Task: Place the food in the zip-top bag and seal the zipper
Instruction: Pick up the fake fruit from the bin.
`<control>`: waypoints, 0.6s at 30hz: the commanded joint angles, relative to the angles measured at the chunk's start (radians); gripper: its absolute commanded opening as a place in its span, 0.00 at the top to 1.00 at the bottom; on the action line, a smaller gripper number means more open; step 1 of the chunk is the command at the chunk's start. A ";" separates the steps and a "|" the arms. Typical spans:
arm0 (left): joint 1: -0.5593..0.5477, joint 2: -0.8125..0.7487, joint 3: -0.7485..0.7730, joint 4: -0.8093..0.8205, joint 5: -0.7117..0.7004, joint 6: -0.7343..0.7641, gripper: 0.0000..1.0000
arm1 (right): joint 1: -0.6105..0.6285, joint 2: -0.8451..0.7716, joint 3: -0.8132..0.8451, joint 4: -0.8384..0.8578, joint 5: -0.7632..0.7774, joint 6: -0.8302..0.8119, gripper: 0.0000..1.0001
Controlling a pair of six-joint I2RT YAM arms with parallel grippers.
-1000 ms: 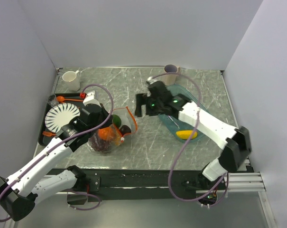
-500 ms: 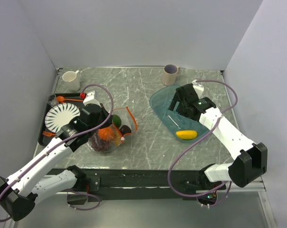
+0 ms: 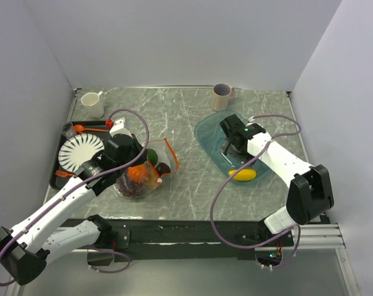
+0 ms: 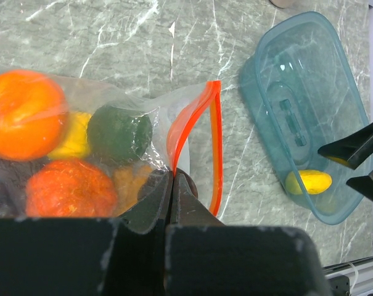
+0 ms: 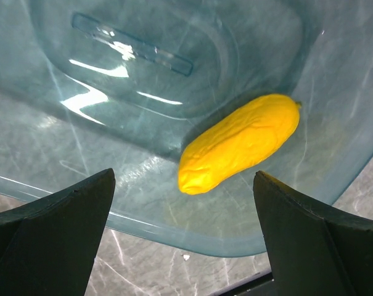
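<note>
One grey marbled table [image 3: 192, 111] carries everything. Next in size, translucent teal bowl [image 3: 204, 132] on the right half, holding a single yellow banana-like piece [image 5: 238, 142] at its near end. Right gripper [image 5: 185, 176] hangs low over that bowl, jaws spread fully wide, nothing gripped, one finger either side of the yellow piece in the wrist view; can't tell if the tips touch the bowl. Black tray [image 3: 58, 179] at left edge with a white ribbed plate [image 3: 78, 151] on it and an orange spoon [image 3: 87, 127] at its far side. Zip-top bag [image 4: 143, 105] lies left of centre, just beside the tray, mouth gaping toward the bowl, orange-red zipper [image 4: 216, 148] standing up in a loop. Left gripper [image 4: 172, 185] is clamped tight on the bag's mouth edge, right where the strip starts. Inside the bag: orange [image 4: 23, 114], a second orange fruit [image 4: 66, 188], green avocado [image 4: 119, 132], yellow lemon [image 4: 75, 135], purple grapes [image 3: 134, 188], dark plum [image 3: 163, 166] near the mouth. White mug [image 3: 92, 103] far left corner, grey cup [image 3: 222, 95] at the far edge, just behind the bowl.
</note>
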 commanded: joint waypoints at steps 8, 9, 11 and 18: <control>0.004 0.006 0.049 0.027 0.007 0.003 0.99 | -0.004 0.057 -0.028 -0.014 -0.024 0.055 0.00; 0.004 0.009 0.051 0.024 0.005 0.003 0.99 | -0.005 0.054 -0.038 -0.005 -0.034 0.055 0.00; 0.004 0.009 0.048 0.024 0.007 0.003 0.99 | -0.007 0.048 -0.069 0.010 -0.041 0.067 0.00; 0.004 0.004 0.049 0.015 -0.005 0.009 0.99 | -0.008 0.055 -0.107 0.024 -0.039 0.090 0.00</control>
